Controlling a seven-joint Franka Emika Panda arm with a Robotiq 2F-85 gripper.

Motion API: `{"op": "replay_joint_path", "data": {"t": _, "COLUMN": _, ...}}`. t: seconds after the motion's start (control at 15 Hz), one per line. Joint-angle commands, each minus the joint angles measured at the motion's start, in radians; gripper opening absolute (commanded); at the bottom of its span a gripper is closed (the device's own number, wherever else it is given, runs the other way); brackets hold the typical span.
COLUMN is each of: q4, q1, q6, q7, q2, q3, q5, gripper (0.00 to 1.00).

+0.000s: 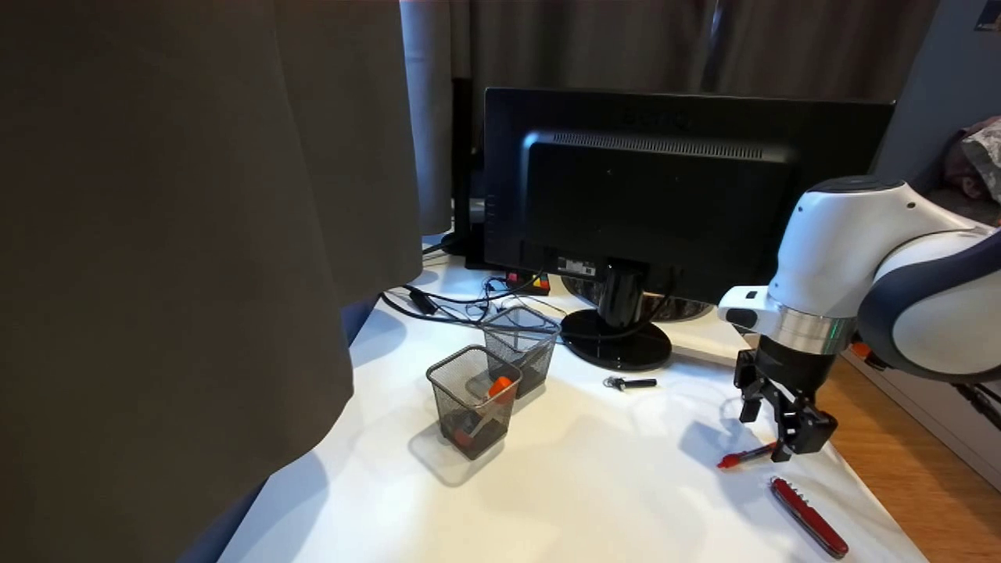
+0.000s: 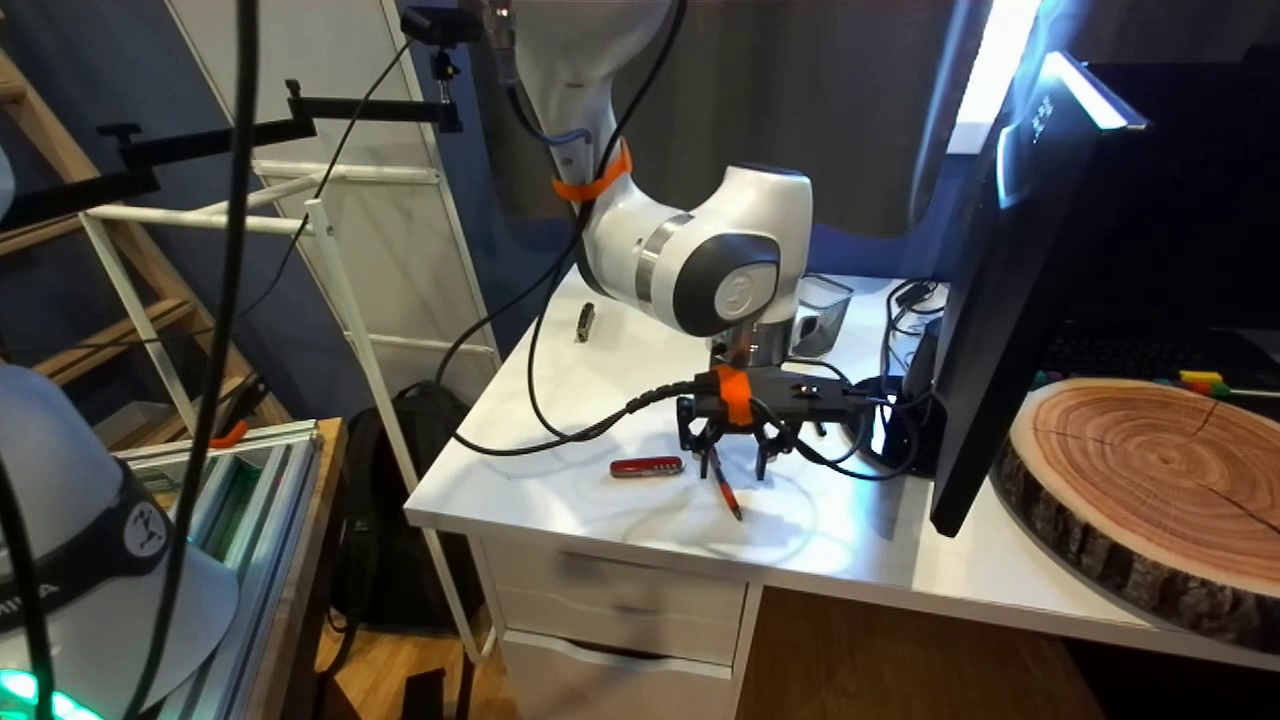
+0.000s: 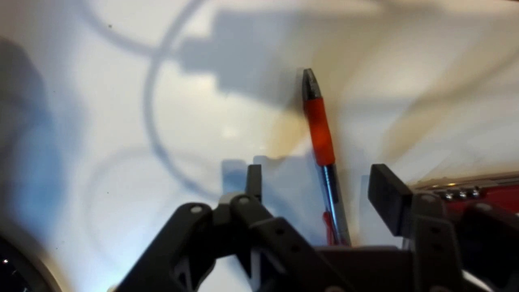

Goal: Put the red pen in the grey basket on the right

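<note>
The red pen (image 1: 733,460) lies on the white table, orange-red at the grip with a clear barrel; it also shows in an exterior view (image 2: 727,490) and the wrist view (image 3: 319,132). My gripper (image 1: 765,435) is open above it and also shows in an exterior view (image 2: 732,474). In the wrist view the open gripper (image 3: 318,182) has a finger on each side of the pen's barrel, touching neither. Two grey mesh baskets stand together: a nearer one (image 1: 450,407) with an orange-topped item, and a farther-right one (image 1: 541,361). One basket (image 2: 828,325) shows partly behind the arm.
A dark red pocket knife (image 1: 809,518) lies beside the pen, also in an exterior view (image 2: 646,467) and by the finger in the wrist view (image 3: 496,196). A black monitor (image 1: 657,203) stands behind. A small black item (image 1: 637,383) lies before its base. Cables run near the baskets.
</note>
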Motion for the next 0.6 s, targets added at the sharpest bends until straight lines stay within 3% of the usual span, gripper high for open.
{"op": "replay_joint_path", "data": {"t": 0.0, "q4": 0.053, "q1": -0.001, "q6": 0.008, "q7": 0.001, "q2": 0.055, "q3": 0.006, "q5": -0.032, "gripper": 0.50}}
{"op": "replay_joint_path", "data": {"t": 0.07, "q4": 0.059, "q1": 0.002, "q6": 0.006, "q7": 0.004, "q2": 0.060, "q3": 0.005, "q5": -0.035, "gripper": 0.33}}
{"op": "replay_joint_path", "data": {"t": 0.27, "q4": 0.065, "q1": 0.008, "q6": 0.006, "q7": 0.009, "q2": 0.053, "q3": 0.002, "q5": -0.044, "gripper": 0.11}}
{"op": "replay_joint_path", "data": {"t": 0.4, "q4": 0.070, "q1": 0.011, "q6": 0.006, "q7": 0.012, "q2": 0.055, "q3": 0.002, "q5": -0.047, "gripper": 0.01}}
{"op": "replay_joint_path", "data": {"t": 0.53, "q4": 0.072, "q1": 0.014, "q6": 0.006, "q7": 0.015, "q2": 0.054, "q3": 0.003, "q5": -0.046, "gripper": 0.00}}
